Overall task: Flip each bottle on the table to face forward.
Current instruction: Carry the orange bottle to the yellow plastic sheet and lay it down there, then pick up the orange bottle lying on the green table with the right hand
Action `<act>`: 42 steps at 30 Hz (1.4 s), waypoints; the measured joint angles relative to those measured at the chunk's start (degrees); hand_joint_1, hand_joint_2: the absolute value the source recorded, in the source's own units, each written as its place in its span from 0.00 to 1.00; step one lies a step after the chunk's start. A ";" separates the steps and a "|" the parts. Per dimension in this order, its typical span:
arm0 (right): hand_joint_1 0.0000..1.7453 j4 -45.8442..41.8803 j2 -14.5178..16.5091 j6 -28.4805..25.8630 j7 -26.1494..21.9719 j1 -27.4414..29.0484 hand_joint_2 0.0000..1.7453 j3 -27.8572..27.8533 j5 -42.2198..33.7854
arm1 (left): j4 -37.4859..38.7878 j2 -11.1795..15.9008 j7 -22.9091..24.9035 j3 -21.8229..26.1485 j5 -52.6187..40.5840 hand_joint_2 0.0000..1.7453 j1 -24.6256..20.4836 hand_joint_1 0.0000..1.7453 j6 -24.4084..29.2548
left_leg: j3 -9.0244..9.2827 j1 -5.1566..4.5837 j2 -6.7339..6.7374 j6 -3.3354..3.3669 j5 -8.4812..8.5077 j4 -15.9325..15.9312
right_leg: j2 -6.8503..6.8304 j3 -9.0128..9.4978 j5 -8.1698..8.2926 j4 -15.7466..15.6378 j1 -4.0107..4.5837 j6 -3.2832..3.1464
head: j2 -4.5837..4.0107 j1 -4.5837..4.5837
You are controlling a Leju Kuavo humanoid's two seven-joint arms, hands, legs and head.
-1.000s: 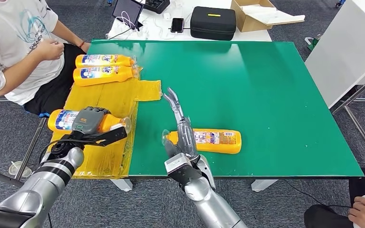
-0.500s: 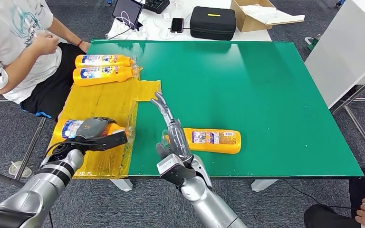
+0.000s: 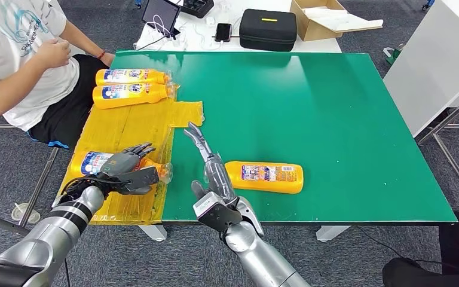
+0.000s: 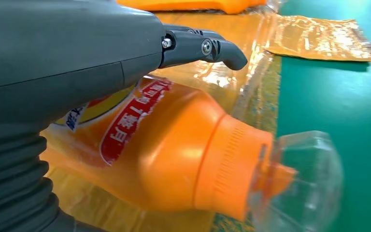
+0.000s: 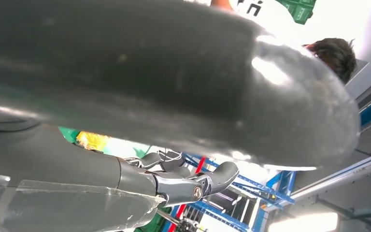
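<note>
Fingers of the left robot hand (image 3: 125, 167) have lifted off the near bottle (image 3: 95, 162), now released on the yellow film (image 3: 132, 125). The right robot hand (image 3: 210, 173), outstretched and empty, has drawn back from the bottle on the green worktop (image 3: 269, 177); that one probably comes next.

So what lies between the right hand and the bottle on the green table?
Nothing. In the head view the right hand stands high above the cap end of the bottle; the space between them is empty.
</note>
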 joint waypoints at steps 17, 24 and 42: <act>0.00 4.52 -0.90 -3.99 10.56 -2.30 1.00 -0.97 9.55 | -19.99 -1.82 -3.96 9.17 53.22 1.00 10.21 0.00 -11.81 | -0.01 -0.02 0.03 -0.01 0.00 0.00 | 0.01 -0.04 0.01 -0.01 -0.02 0.01 | 0.00 -0.01; 0.00 10.19 -4.72 -2.53 23.75 -5.94 1.00 -3.39 18.48 | -29.85 -7.50 -3.96 24.05 57.94 1.00 13.52 0.00 2.50 | -0.02 -0.03 0.04 0.00 0.00 0.01 | 0.02 -0.06 0.04 -0.01 -0.03 0.04 | 0.01 -0.02; 0.00 22.08 -13.04 12.47 32.84 -13.09 1.00 -6.99 25.17 | -34.07 -10.74 -3.92 33.94 52.34 1.00 18.08 0.00 6.62 | -0.01 -0.02 0.02 0.01 0.00 0.02 | 0.01 -0.05 0.03 -0.02 -0.02 0.05 | 0.00 -0.02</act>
